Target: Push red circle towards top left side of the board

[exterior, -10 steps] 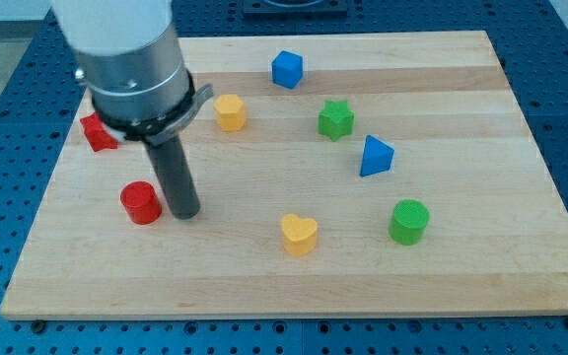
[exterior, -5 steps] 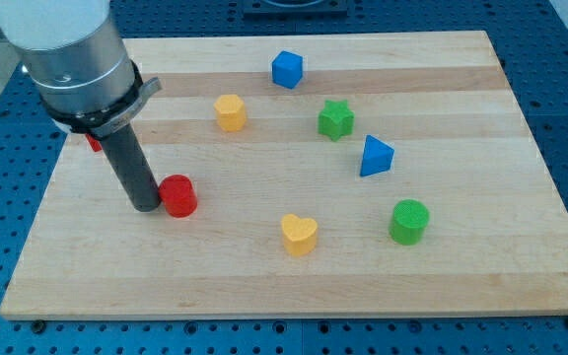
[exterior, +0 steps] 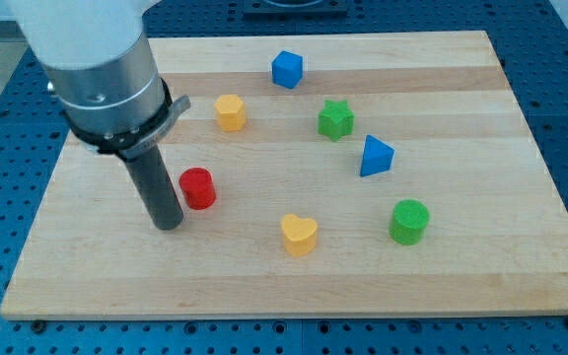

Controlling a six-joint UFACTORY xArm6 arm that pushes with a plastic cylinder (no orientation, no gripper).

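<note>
The red circle stands on the wooden board, left of the middle. My tip rests on the board just to the lower left of the red circle, with a small gap between the rod and the block. The arm's grey body rises over the board's upper left part and hides what lies behind it.
A yellow hexagon sits above the red circle and a blue cube near the top edge. A green star, a blue triangle, a green circle and a yellow heart lie to the right.
The red circle has slid to the right and slightly up. My tip went from its right side round to its left and now sits at its lower left. The red block at the left edge is now hidden.
</note>
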